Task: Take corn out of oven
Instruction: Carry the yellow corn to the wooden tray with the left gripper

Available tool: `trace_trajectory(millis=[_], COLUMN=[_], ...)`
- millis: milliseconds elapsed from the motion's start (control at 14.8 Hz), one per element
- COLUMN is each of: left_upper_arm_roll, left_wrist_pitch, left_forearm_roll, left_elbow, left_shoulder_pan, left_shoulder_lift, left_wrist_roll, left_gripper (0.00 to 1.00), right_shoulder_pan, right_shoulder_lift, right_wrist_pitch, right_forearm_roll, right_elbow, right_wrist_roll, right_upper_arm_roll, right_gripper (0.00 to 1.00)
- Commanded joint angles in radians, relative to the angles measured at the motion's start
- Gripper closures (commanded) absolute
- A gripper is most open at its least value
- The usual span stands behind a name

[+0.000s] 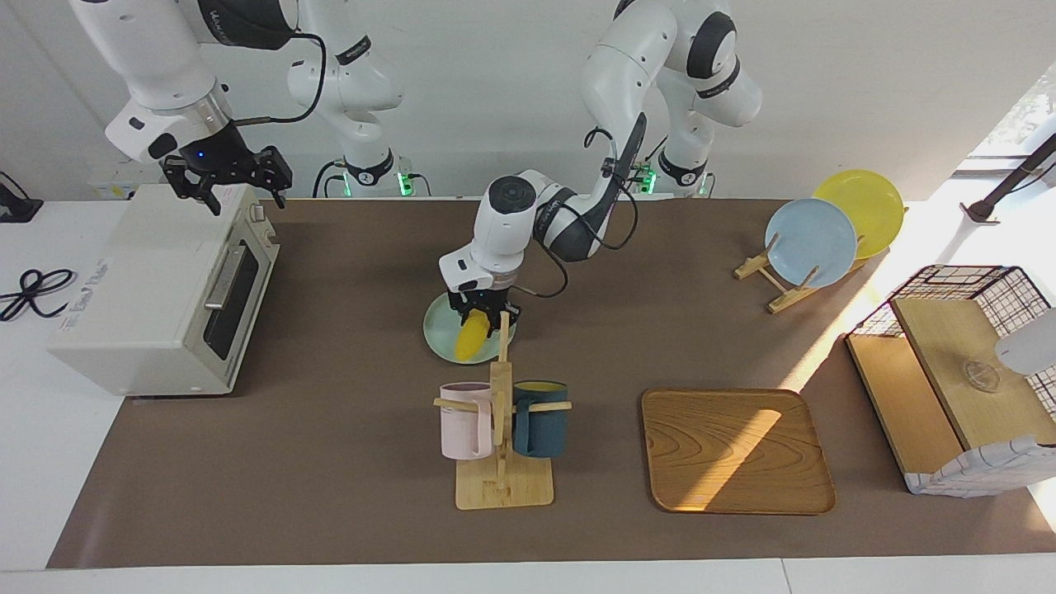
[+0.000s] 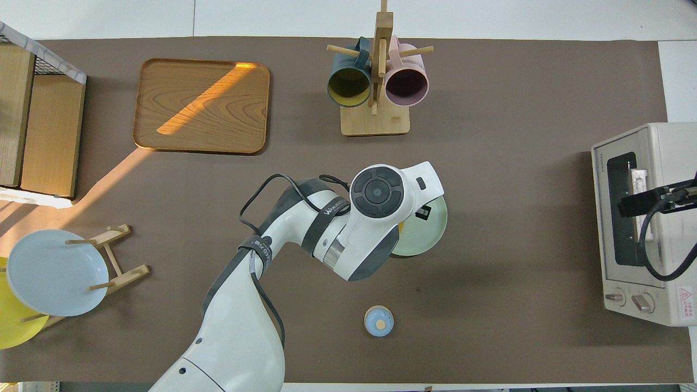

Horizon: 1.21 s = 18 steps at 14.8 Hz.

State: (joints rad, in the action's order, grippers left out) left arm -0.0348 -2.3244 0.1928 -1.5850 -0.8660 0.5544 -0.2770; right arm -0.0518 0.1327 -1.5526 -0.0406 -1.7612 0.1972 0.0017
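In the facing view, the corn (image 1: 472, 339) lies on the pale green plate (image 1: 439, 334), its upper end pinched between the left gripper (image 1: 482, 316) fingers. In the overhead view, the left arm hides the corn apart from a yellow sliver. The right gripper (image 1: 227, 175), fingers spread, hovers over the oven (image 1: 148, 301), whose door is shut. Bare mat separates plate and oven. The mug rack (image 1: 501, 429) stands just beside the plate's edge, farther from the robots. The cob is smooth, bright yellow, tapered.
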Motion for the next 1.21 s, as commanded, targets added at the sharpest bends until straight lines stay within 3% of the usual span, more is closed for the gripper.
trace_trajectory(millis=[0, 270, 539, 742, 1011, 1146], left_upper_arm_roll=[-0.002, -0.007, -0.005, -0.004, -0.005, -0.005], left_wrist_pitch=[0.112, 0.183, 0.230, 0.266, 0.266, 0.235], left_forearm_roll=[0.020, 0.008, -0.030, -0.039, -0.042, -0.042], left_elbow=[-0.006, -0.001, 0.074, 0.169, 0.376, 0.404], left_shoulder_pan=[0.059, 0.189, 0.343, 0.471, 0.570, 0.633], left_shoulder_lift=[-0.083, -0.117, -0.093, -0.036, 0.131, 0.176], left_wrist_roll=[-0.011, 0.010, 0.036, 0.103, 0.177, 0.275], left_gripper=[1.00, 1.00, 1.00, 1.00, 1.00, 1.00], right_shoulder_pan=[0.000, 0.032, 0.044, 0.056, 0.081, 0.081], right_shoulder_lift=[-0.051, -0.116, -0.113, -0.104, -0.088, -0.088], right_wrist_pitch=[0.032, 0.074, 0.081, 0.101, 0.114, 0.114], right_forearm_roll=[0.016, 0.007, 0.008, 0.008, 0.008, 0.008], right_elbow=[0.075, 0.173, 0.166, 0.152, 0.131, 0.127], right_wrist_roll=[-0.001, -0.039, -0.053, -0.055, -0.068, -0.067], right_upper_arm_roll=[0.000, 0.020, 0.021, 0.020, 0.003, -0.009], right_gripper=[0.00, 0.00, 0.00, 0.00, 0.00, 0.00])
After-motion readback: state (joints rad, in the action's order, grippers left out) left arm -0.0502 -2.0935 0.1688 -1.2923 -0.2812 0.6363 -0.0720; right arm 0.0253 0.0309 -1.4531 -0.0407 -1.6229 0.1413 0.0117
